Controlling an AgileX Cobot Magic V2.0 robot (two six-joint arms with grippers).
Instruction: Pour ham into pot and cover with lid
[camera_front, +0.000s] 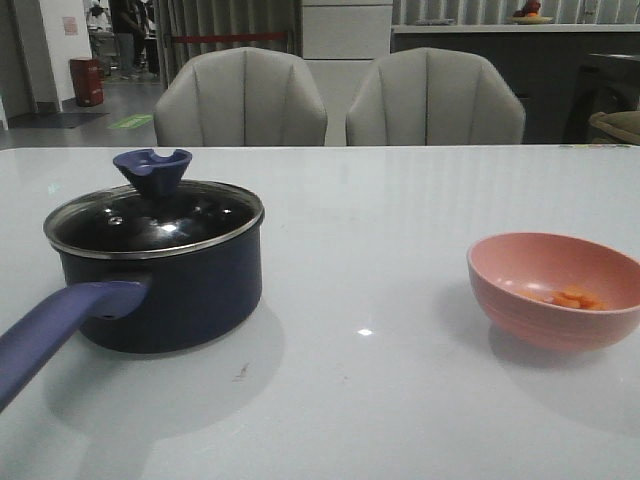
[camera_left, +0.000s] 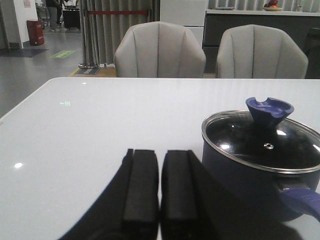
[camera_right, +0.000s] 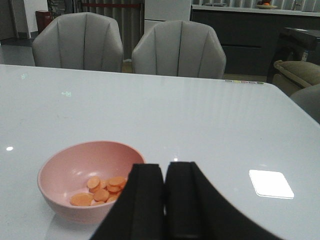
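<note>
The worktop (camera_front: 380, 230) carries everything you need, and nothing on it has been taken up yet. On your left stands the pot (camera_front: 160, 290), its long handle (camera_front: 60, 335) running toward you and off to the left. The lid (camera_front: 150, 222) already sits on the pot, rim on rim, with the blue knob (camera_front: 152, 168) upright at its centre. So the step in hand, as I judge it, is to lift that lid away before any pouring can happen.

Your left tool (camera_left: 160, 192) is clenched with nothing between its pads, held back short of the pot. Open it first, rise above the knob, come straight down and close across the knob's narrow waist, not its flared top. Lift vertically so the rim does not drag the pot, then set the lid down flat on bare worktop to the left, clear of the handle.

Well apart on the right is the pink bowl (camera_front: 555, 300), with the ham (camera_right: 102, 190) lying as a small heap of orange slices at its bottom. Your right tool (camera_right: 165, 200) is likewise clenched and empty, held back short of the bowl. Open it wide and pinch the near wall of the bowl firmly; the slices are light and may cling, so expect to tip steeply over the pot's middle.
</note>
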